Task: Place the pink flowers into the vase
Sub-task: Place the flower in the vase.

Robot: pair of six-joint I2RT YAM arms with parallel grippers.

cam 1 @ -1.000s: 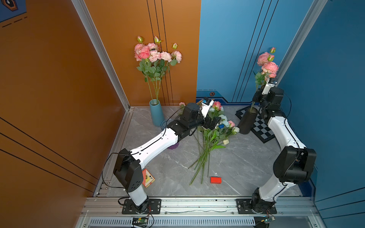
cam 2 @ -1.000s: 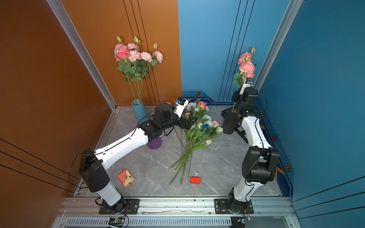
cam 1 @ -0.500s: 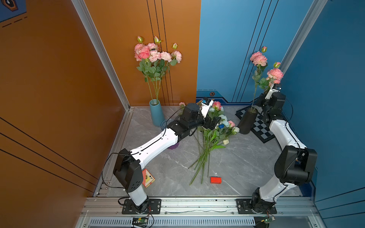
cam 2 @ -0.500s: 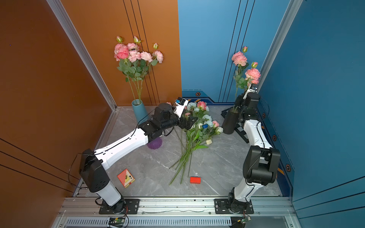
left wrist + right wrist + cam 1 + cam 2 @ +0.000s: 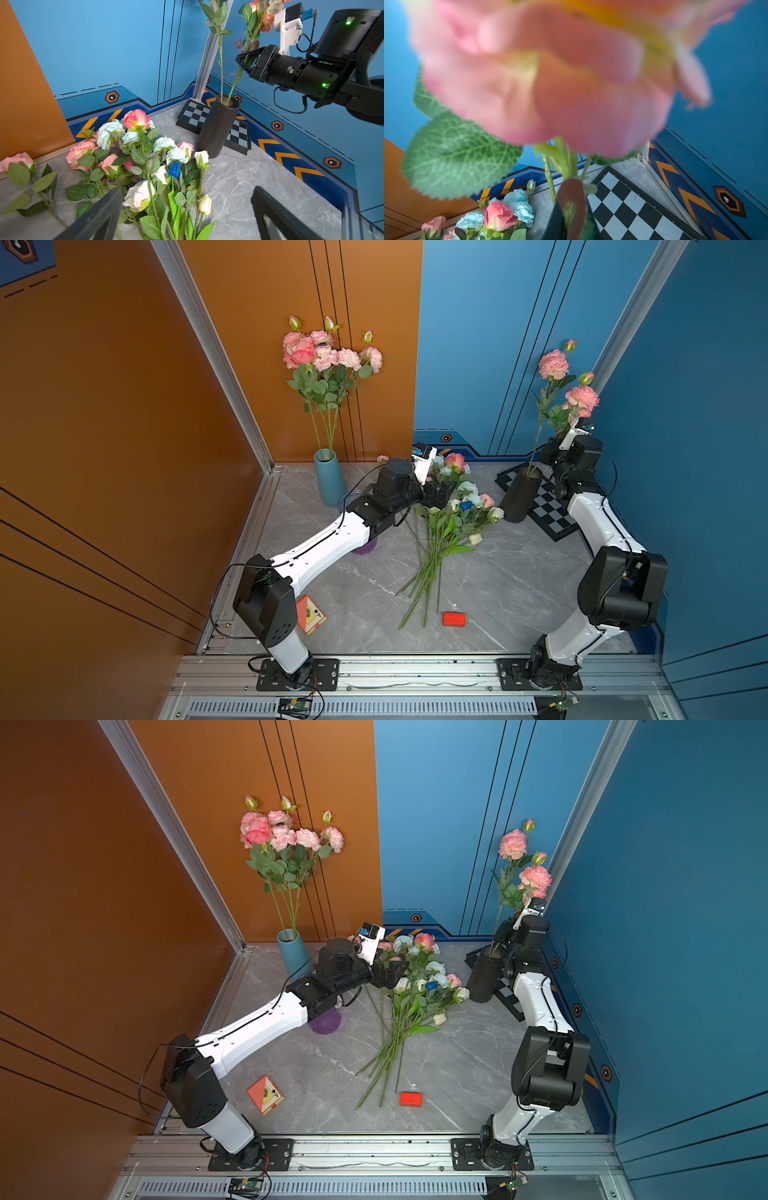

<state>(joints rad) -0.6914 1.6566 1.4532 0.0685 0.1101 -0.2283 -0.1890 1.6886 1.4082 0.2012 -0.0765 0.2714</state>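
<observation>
1. My right claw (image 5: 242, 62) is pinching shut on the stem of a pink spray (image 5: 557, 377), holding it near upright above the black vase (image 5: 521, 497). The grip is sitting below the heads and above the vase mouth.
2. The stem's lower end is entering the vase mouth in the left wrist view; a second thin stem is standing in the same mouth.
3. In the right wrist view a blurred pink head (image 5: 550, 72) is filling most of the frame, with my claw's fingers dark just below it.
4. My left claw (image 5: 440, 493) is hanging wide, gripping nothing, over the heads of the loose pile (image 5: 449, 514) lying on the floor.
5. That pile is mixing pink, pale blue and white heads; its stems are fanning toward the front rail.
6. The black vase is standing upright, its base touching the chessboard (image 5: 548, 510) edge, close to the blue corner walls; my right arm is working tight against that side wall.
7. A blue vase (image 5: 328, 481) with pink flowers is standing at the orange wall, well apart from both claws.
8. Bare floor is lying open between pile and right arm; a red block (image 5: 454, 619) is sitting near the stem ends.
</observation>
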